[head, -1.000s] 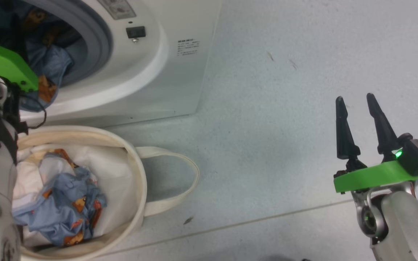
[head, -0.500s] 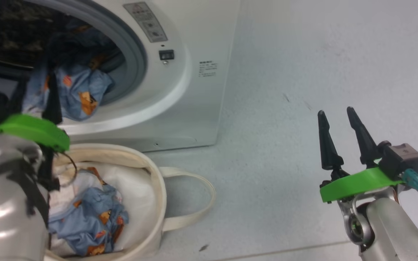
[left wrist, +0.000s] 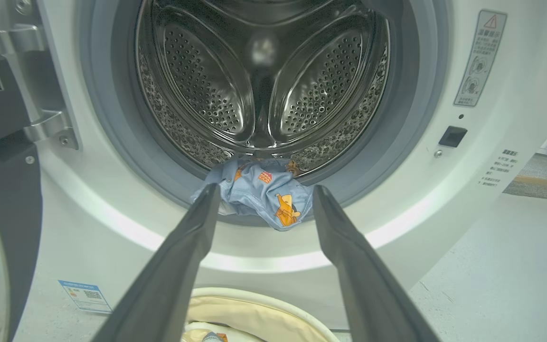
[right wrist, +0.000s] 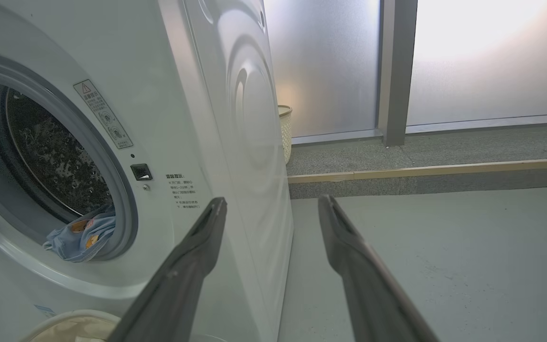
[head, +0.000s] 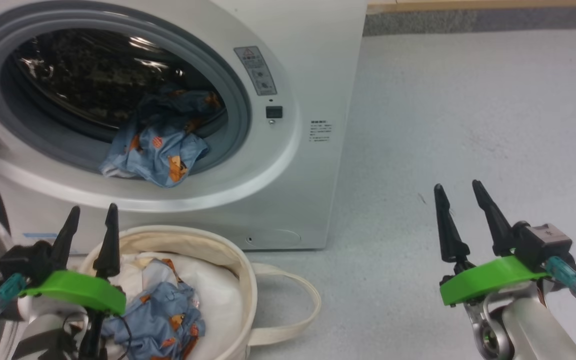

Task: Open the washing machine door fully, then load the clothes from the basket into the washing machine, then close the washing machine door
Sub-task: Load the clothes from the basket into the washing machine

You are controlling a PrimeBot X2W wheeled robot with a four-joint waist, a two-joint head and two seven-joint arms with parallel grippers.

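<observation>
Both pairs of fingers point(head: 109, 245) stand spread, empty. We find the left gripper point(head: 93, 210) just beside the basket point(head: 240, 270), clothes point(head: 160, 312) to its right; the right gripper point(head: 457, 186) stands well apart.

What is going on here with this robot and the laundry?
A two-armed robot is loading the washing machine. Its door stands open at the left. One light blue garment hangs over the grey seal at the opening. More clothes lie in the basket in front of the machine. The left hand hovers open above the basket, holding nothing. The right hand is open and empty over the floor.
</observation>
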